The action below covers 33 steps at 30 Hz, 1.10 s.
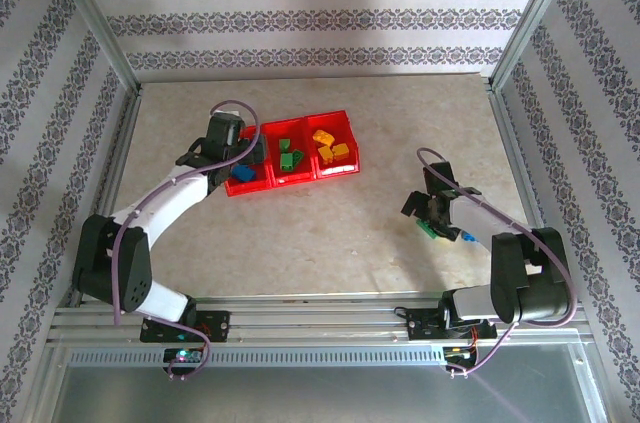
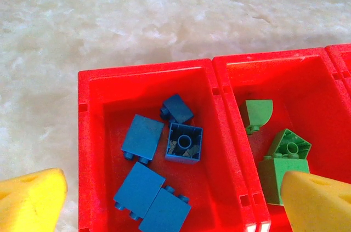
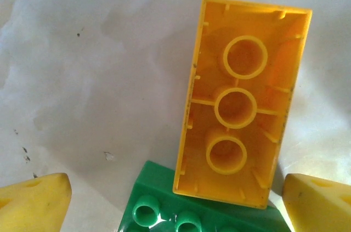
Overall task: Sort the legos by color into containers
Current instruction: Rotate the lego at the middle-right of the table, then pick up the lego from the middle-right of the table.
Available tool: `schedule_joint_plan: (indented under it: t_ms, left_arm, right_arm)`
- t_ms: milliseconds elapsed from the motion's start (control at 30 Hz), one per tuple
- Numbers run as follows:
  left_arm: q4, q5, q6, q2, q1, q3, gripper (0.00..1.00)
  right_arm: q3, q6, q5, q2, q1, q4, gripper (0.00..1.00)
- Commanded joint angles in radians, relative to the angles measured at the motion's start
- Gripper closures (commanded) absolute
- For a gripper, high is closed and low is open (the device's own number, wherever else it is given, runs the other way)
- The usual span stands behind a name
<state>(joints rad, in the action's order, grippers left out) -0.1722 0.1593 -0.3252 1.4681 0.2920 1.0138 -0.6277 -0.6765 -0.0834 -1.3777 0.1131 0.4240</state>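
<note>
With the left fingers [image 2: 27,199] and right fingers [image 3: 33,204] both spread open and empty, the yellow brick [image 3: 241,106], lying hollow side up and overlapping a green brick [image 3: 181,210] at the near right of the counter [image 3: 82,51], is judged light, rigid and slick, best pinched across its long walls.

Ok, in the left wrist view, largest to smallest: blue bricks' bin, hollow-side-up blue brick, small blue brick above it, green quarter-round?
Largest: bin.
Then hollow-side-up blue brick.
Last, green quarter-round and small blue brick, about alike, so unranked.
</note>
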Motion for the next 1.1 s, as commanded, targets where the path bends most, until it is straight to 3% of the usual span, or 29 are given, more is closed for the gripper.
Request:
schedule_joint_plan:
  t_ms: [0,333,567,1067]
  left_arm:
    - [-0.006,0.019,0.000,-0.028,-0.017,-0.018,0.00]
    - [0.000,0.011,-0.006,-0.027,-0.015,-0.017,0.00]
    - [0.005,0.005,-0.009,-0.028,-0.015,-0.020,0.00]
    - [0.025,0.015,0.013,-0.063,-0.016,-0.050,0.00]
  right_arm:
    - [-0.017,0.014,0.074,-0.012,0.000,-0.024,0.02]
    - [-0.019,-0.020,0.112,0.061,0.100,0.027,0.04]
    - [-0.062,-0.034,0.087,0.042,0.189,0.048,0.14]
    - [-0.125,-0.014,-0.031,-0.024,0.198,0.127,0.30]
